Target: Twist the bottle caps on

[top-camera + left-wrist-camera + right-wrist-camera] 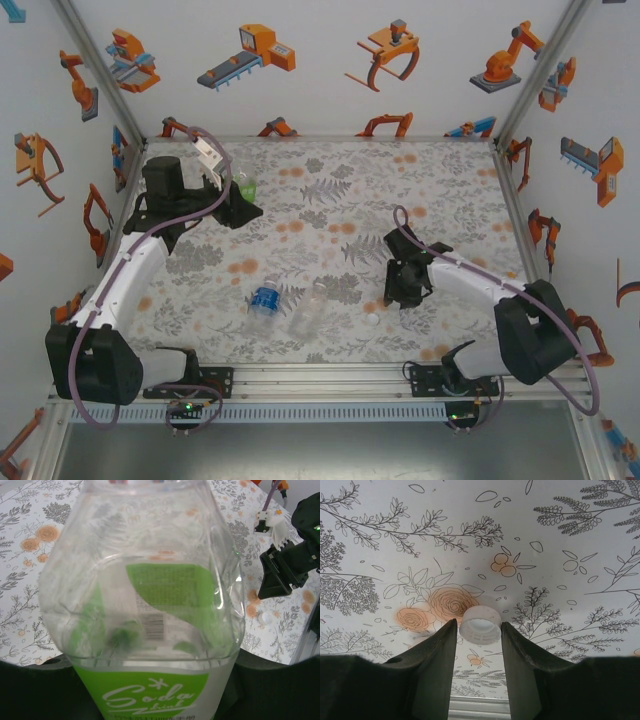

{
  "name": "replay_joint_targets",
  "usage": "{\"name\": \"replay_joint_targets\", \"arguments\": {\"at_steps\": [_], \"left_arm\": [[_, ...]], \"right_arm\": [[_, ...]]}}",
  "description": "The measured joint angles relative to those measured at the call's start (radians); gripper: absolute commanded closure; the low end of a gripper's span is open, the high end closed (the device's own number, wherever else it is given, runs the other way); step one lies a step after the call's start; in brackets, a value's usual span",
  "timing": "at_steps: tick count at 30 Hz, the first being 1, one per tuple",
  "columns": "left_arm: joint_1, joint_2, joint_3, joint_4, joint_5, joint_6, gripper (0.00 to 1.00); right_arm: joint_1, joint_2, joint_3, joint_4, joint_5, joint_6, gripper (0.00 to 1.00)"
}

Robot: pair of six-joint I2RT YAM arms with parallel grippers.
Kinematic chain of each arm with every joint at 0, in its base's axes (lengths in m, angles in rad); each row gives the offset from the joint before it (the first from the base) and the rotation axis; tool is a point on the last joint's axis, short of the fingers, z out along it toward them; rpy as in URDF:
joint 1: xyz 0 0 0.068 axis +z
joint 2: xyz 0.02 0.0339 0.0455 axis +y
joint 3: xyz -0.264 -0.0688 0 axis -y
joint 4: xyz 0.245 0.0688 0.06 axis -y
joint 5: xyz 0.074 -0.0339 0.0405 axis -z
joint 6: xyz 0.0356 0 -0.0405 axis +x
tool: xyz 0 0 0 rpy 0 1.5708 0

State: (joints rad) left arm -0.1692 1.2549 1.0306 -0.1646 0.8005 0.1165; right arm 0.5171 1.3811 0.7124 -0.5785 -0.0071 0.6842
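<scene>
Right wrist view: the right pincer (479,624) is part spread and holds nothing. A white cap (480,625) shows between its tips, lying mouth-up on the surface (340,180) at the near right. In the top view the cap is hidden under the pincer.

At the far left, the left pincer (235,200) is pressed onto the green bottle (150,630) and holds it off the surface.

Risks, as I judge them:
- The cap is small and light, so an off-centre close could skid or flip it.
- The thin bottle wall may give or twist in the grip once the cap is turned, and the threads could cross.

The green bottle's mouth is cut off in the left wrist view, and the bottle hides that pincer's tips. Whether the blue-label bottle (263,300) and the colourless bottle (308,308), both lying near centre, carry caps is too small to tell.
</scene>
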Motion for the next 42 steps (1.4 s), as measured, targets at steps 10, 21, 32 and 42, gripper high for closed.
{"name": "replay_joint_targets", "arguments": {"at_steps": [10,21,32,42], "left_arm": [[-0.005,0.004,0.000,-0.013,-0.010,0.002,0.87],[-0.066,-0.024,0.001,-0.153,-0.053,0.064,0.86],[-0.068,-0.158,-0.023,-0.267,-0.087,0.126,0.85],[-0.068,-0.176,-0.074,-0.285,-0.129,0.137,0.83]], "right_arm": [[0.000,0.012,0.000,0.008,0.004,-0.006,0.65],[0.000,0.163,0.203,-0.008,0.027,-0.097,0.67],[0.000,0.362,0.385,-0.008,0.012,-0.185,0.66],[0.000,0.395,0.449,-0.063,0.001,-0.207,0.55]]}}
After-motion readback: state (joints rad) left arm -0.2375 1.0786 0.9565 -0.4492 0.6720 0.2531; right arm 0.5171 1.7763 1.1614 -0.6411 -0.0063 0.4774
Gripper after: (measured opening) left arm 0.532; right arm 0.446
